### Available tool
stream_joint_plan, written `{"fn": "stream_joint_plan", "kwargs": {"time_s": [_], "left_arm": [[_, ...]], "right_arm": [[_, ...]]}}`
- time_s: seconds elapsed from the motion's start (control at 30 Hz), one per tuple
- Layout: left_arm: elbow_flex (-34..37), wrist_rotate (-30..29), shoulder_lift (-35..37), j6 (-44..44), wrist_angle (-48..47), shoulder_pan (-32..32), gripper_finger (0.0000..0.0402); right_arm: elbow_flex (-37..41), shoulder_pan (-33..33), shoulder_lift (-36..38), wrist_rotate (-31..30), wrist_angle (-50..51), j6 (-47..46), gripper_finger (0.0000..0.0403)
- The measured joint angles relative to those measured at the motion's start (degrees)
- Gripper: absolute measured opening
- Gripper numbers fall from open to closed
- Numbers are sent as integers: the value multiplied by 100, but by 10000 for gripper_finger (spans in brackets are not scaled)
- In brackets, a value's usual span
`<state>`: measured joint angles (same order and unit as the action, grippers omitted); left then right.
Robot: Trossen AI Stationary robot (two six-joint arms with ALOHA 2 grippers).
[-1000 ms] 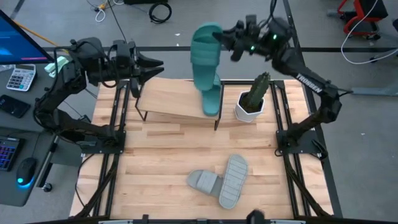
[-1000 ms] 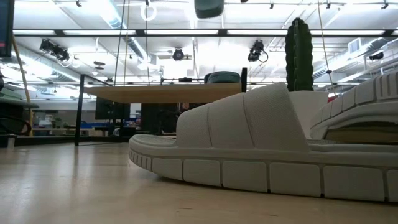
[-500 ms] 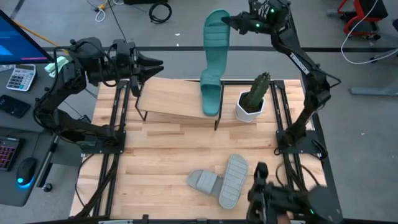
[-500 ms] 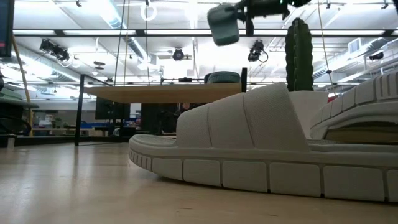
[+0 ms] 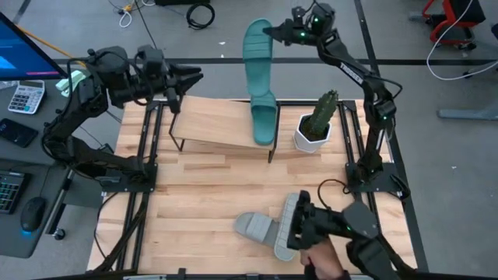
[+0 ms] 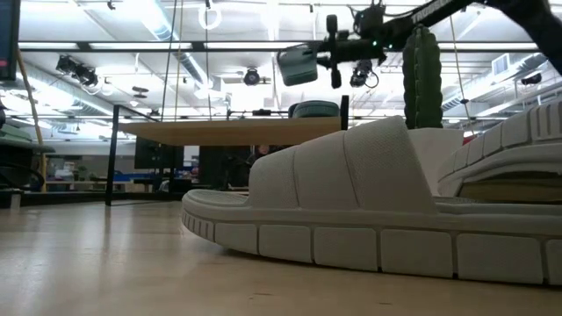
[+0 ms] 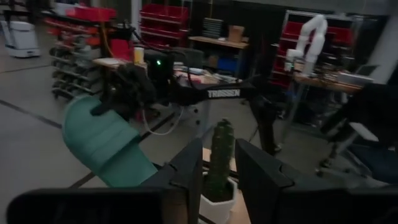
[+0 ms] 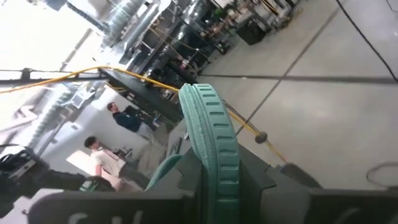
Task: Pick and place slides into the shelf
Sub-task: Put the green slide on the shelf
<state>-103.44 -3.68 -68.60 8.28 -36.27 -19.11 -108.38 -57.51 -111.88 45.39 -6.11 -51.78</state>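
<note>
My right gripper (image 5: 274,33) is shut on a teal slide (image 5: 257,50) and holds it in the air past the table's far edge, above the shelf (image 5: 214,124). The low view shows this slide (image 6: 297,63) well over the plank (image 6: 228,132). A second teal slide (image 5: 264,123) lies on the right end of the shelf's plank. Two grey slides (image 5: 255,225) lie on the table near its front edge, one sole-up (image 5: 294,210). My left gripper (image 5: 194,75) waits open, level, above the shelf's left end, with nothing between its fingers (image 7: 186,180). My right gripper pinches the teal slide's ribbed sole edge (image 8: 214,174) between its two fingers, near the slide's far end (image 5: 263,29). The fingers come in level from the table's right side. The slide is lifted clear and reaches from the gripper toward the shelf.
A cactus in a white pot (image 5: 315,124) stands just right of the shelf. A dark device (image 5: 334,229) and a person's hand (image 5: 323,263) cover part of the sole-up grey slide at the near right. Bare wood lies between the shelf and the grey slides.
My right gripper has come down toward the shelf with the teal slide and rolled its wrist, and the slide has turned about with it while staying clear of the plank. A dark device and a hand have come in at the table's near right.
</note>
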Motion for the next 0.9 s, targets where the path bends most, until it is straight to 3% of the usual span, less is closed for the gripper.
{"fn": "stream_joint_plan", "kwargs": {"time_s": [0.4,0.9], "left_arm": [[0,-21,9,-251,2,0,83],[0,-125,9,160,34,-333,75]], "right_arm": [[0,-180,-533,212,0,-466,55],[0,162,-834,51,-172,-902,55]]}}
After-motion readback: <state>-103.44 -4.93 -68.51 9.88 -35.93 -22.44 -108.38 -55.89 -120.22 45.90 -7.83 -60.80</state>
